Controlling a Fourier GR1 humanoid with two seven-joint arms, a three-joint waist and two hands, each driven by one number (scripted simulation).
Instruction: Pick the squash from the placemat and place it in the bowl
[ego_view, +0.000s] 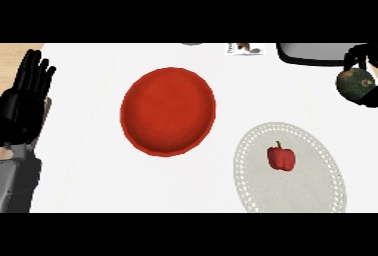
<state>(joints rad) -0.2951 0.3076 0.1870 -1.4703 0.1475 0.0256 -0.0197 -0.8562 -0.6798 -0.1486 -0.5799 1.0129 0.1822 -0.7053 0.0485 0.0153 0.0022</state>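
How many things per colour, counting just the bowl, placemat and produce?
Red: 2, round red bowl and red bell pepper
Green: 1, dark green squash, held in right hand
Pale grey: 1, oval lace placemat
Total: 4

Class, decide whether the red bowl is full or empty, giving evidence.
Empty. The red bowl shows only its bare inside; the squash is off to its right, with the right hand curled round it.

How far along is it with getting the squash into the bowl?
Done: the squash is off the placemat, where only a red pepper lies. In hand: the right hand curls round it at the right edge. Left: carrying it to the red bowl, which holds nothing yet.
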